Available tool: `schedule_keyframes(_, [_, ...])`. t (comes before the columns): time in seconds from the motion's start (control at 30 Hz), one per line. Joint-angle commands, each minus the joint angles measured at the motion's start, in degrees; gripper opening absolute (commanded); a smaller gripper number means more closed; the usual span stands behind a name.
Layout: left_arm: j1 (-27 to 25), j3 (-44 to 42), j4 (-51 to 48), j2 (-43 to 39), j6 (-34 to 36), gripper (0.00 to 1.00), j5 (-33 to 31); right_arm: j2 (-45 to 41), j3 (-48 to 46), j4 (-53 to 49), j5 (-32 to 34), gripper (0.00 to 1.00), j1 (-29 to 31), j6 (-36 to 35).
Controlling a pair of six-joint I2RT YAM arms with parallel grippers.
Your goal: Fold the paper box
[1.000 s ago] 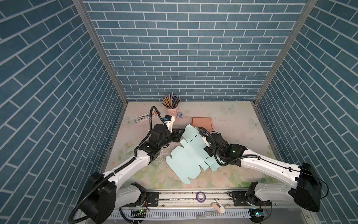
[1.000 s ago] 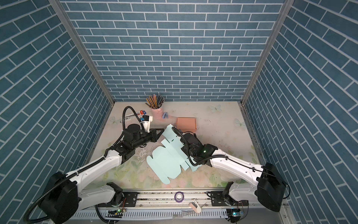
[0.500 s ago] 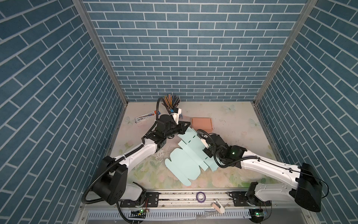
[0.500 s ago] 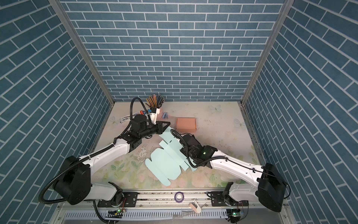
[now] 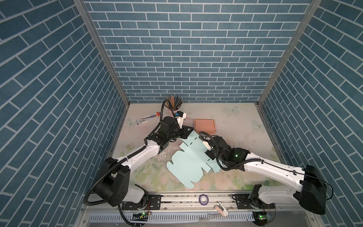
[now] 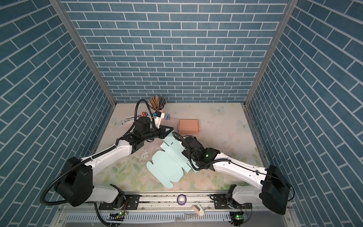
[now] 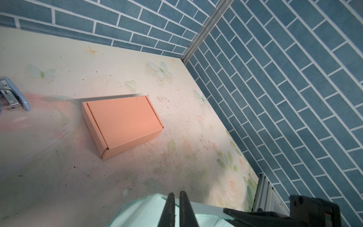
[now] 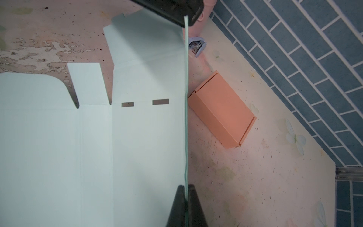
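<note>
The paper box (image 5: 186, 167) (image 6: 167, 167) is a mint-green flat cut-out lying in the middle of the table, with its right-hand flap turned up. My right gripper (image 8: 185, 186) is shut on the edge of that raised flap (image 8: 185, 118), at the sheet's right side (image 5: 206, 151). My left gripper (image 7: 176, 193) is at the sheet's far corner (image 5: 189, 132) (image 6: 170, 129). Its fingers are nearly together over the pale sheet (image 7: 141, 212), and in the right wrist view the flap's edge runs into them.
A closed orange box (image 5: 204, 125) (image 7: 121, 123) (image 8: 222, 116) sits just behind the sheet. A stapler (image 6: 167, 117) (image 7: 11, 96), a cup of pencils (image 5: 174, 102) and a pen packet (image 5: 148, 119) stand at the back left. A purple tape ring (image 5: 203, 198) lies on the front rail.
My left arm has swung toward the back wall, and its gripper has stayed at the sheet's far corner, shifting slightly back. The right arm and the sheet have hardly moved.
</note>
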Motion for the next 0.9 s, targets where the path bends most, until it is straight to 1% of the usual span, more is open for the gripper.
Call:
schedule_keyframes(0.0, [-0.39, 0.03, -1.87, -2.0, 2.04, 0.09, 1.31, -1.12, 0.01, 1.24, 0.94, 0.0, 0.55, -2.46])
schedule_keyframes(0.33, [-0.94, -1.8, -2.38, -3.53, 2.13, 0.09, 2.28, -1.63, 0.27, 1.35, 1.89, 0.0, 1.24, -2.55])
schedule_keyframes(0.5, [-0.88, -2.95, -2.71, -5.37, 2.62, 0.11, 0.29, -1.36, 0.18, 1.35, 1.97, 0.0, 1.51, -2.89])
schedule_keyframes(0.7, [0.87, -0.85, -4.41, -5.63, 3.1, 0.13, -0.05, -1.19, 0.01, 1.03, 2.57, 0.0, 1.77, -3.51])
schedule_keyframes(0.87, [1.32, 3.09, -6.11, -2.66, 4.28, 0.14, 0.32, -0.81, -0.09, 0.92, 3.16, 0.0, 2.1, -3.95])
